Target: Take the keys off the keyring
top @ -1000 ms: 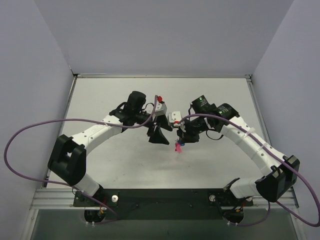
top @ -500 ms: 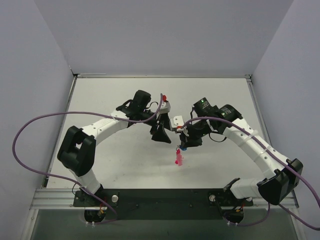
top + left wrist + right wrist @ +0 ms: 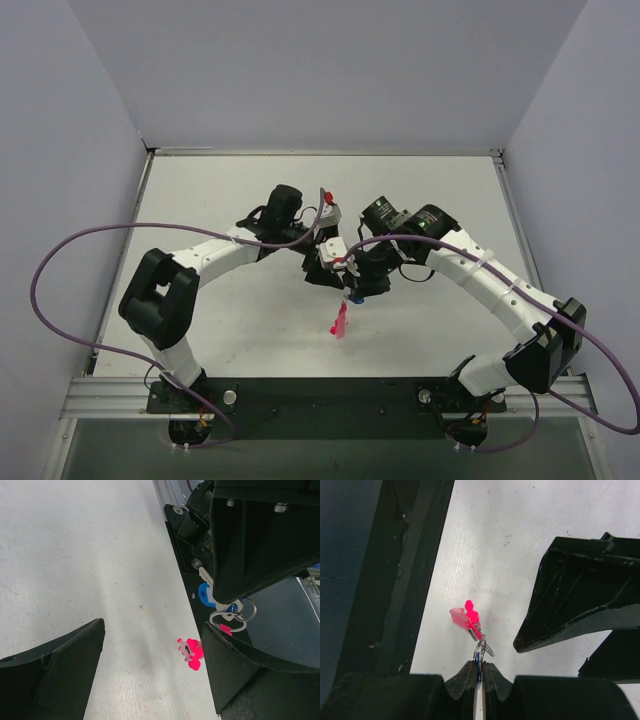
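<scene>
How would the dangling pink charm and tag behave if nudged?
Probably floppy: the pink charm and tag hang loose below the keyring on the key pinched in the right gripper, so a nudge would likely swing them. Likely light too, being far smaller than the gripper.

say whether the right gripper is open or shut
Shut: right gripper pinches a blue-headed key on the thin silvery wire keyring, bright pink plastic charm and tag dangling below.

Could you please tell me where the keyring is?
In top view, the keyring hangs mid-table from the shut right gripper, pink charm and tag dangling below, beside the open left gripper.
</scene>
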Action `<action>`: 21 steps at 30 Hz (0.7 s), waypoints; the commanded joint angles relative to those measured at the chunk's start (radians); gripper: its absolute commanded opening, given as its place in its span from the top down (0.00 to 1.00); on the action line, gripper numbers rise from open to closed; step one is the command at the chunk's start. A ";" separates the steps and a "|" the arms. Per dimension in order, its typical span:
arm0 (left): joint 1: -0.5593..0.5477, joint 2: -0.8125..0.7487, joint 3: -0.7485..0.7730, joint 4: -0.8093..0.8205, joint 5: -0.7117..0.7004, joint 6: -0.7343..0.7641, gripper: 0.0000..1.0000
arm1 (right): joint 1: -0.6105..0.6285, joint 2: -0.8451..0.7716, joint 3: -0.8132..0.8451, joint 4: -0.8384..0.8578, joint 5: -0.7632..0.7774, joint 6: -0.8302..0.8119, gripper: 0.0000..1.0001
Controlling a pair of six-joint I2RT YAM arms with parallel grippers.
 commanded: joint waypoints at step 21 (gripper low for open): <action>-0.043 0.246 -0.139 1.752 0.235 -1.423 0.53 | 0.011 -0.018 0.060 -0.012 0.191 0.037 1.00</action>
